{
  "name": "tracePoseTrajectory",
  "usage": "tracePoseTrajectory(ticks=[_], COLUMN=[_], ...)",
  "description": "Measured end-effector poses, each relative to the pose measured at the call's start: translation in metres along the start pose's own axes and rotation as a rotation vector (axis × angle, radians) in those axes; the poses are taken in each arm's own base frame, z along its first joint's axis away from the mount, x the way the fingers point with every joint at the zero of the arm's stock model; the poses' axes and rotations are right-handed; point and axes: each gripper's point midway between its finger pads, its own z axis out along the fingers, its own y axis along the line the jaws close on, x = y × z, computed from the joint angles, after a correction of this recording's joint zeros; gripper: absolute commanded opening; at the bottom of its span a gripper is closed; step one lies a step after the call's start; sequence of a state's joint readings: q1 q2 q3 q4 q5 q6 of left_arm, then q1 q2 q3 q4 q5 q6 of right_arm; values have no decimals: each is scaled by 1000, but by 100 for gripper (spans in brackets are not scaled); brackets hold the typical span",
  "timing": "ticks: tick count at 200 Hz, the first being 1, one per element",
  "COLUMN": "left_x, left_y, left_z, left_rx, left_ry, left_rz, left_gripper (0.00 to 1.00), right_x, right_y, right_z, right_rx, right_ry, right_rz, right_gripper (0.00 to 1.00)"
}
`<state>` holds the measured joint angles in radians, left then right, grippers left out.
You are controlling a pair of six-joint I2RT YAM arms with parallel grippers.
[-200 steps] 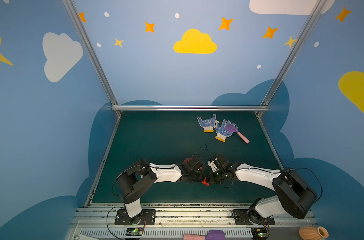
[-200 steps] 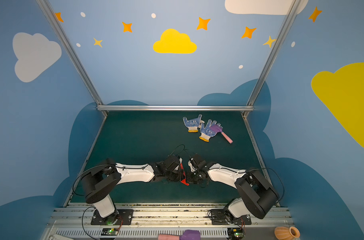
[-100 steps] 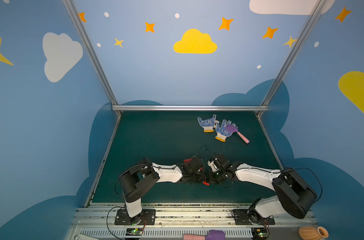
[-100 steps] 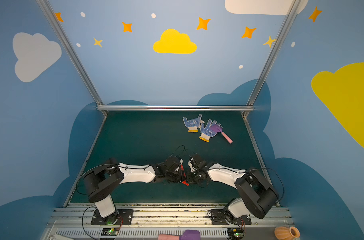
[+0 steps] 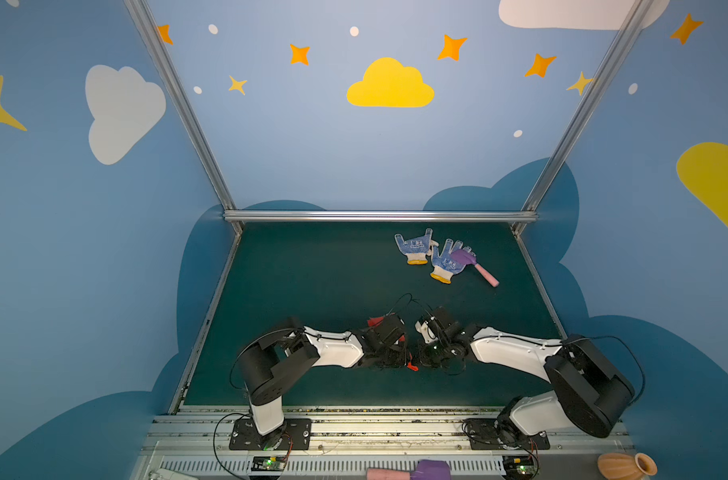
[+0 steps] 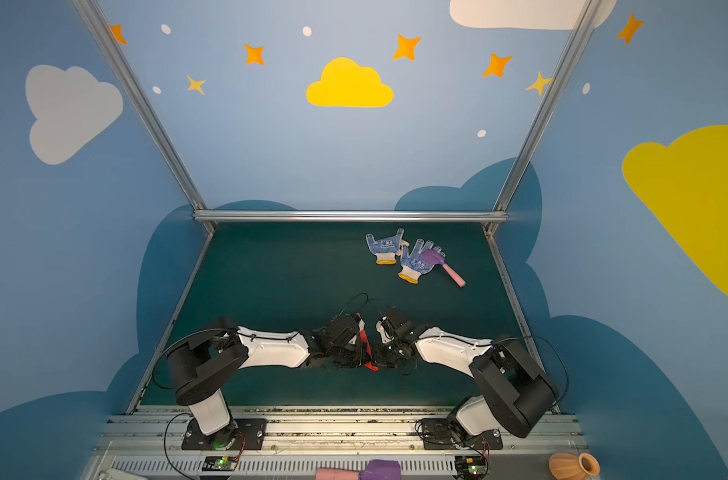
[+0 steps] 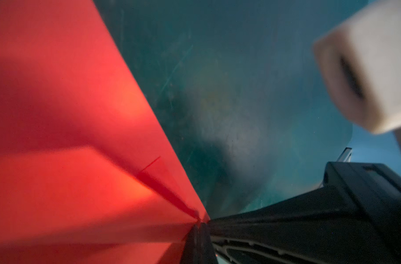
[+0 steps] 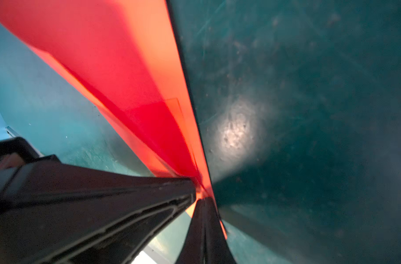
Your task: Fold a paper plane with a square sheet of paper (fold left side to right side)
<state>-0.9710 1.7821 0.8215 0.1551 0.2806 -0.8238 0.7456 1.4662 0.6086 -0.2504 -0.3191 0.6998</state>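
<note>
The paper plane (image 7: 57, 114) is thin, smooth paper, slightly translucent, sharply creased. My left tool (image 7: 201, 225) and right tool (image 8: 200, 196) look like matt black plastic. The bench (image 8: 309, 91) is matt dark green, scuffed and scratched.

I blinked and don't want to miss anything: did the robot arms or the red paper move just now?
The left arm moved slightly, and the red paper shifted with it. The left gripper and right gripper stay shut on the red paper, and the gloves and spatula lie where they were.
</note>
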Motion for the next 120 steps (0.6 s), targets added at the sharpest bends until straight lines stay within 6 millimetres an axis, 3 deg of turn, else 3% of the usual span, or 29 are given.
tracePoseTrajectory(ticks=[120], left_x=[-30], left_y=[28], left_z=[-12], left_rx=[13], left_ry=[-65], left_rz=[-86], left_gripper=[4], right_x=[0], right_y=[0], right_z=[0], right_rx=[-3], right_ry=[1], right_rz=[2], right_gripper=[0])
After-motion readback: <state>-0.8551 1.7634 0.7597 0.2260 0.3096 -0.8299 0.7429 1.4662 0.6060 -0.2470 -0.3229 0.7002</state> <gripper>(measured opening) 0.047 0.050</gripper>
